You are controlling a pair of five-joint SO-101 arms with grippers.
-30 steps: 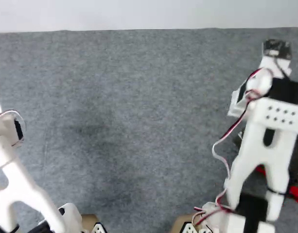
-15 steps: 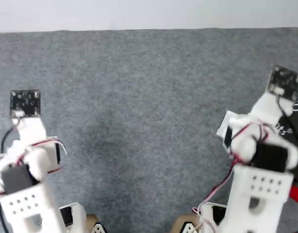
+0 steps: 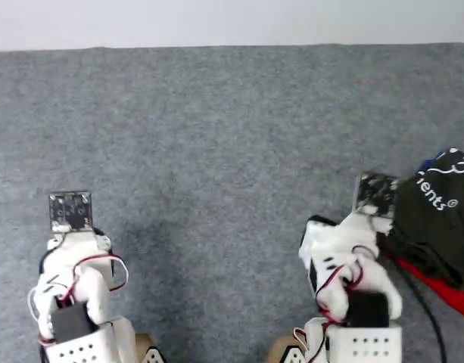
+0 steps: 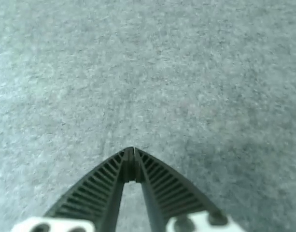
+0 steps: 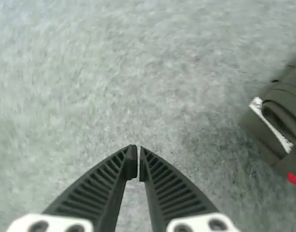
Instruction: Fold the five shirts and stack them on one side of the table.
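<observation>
High view: see left arm (image 3: 73,280) tucked at near-left of the bench (image 3: 216,128), right arm (image 3: 345,265) tucked near-right. Tell the sides by the shirts, which lie close to the right-hand arm here and in the right wrist view too. See shirt stack (image 3: 436,249) at the right edge, just beside the right arm: dark shirt (image 3: 443,204) on top, red shirt (image 3: 443,291) poking out underneath on the near side, blue cloth (image 3: 427,163) peeking at the far end. Can't count five layers from here. Guess the pile sits at the edge to keep mid-bench free for folding.

Left wrist view: see left end effector (image 4: 130,162) pinched tip to tip, nothing between, over bare bench. Well apart from the shirts.

Right wrist view: see right end effector (image 5: 138,157) likewise closed and empty, above bare bench. See folded edge of the dark shirt with a white label (image 5: 271,124), near but not touching, off to the right in the scene.

Read both tucked poses with empty, closed tips as a rest posture, not a grasp. Judge folding done or paused between shirts; can't confirm which.
</observation>
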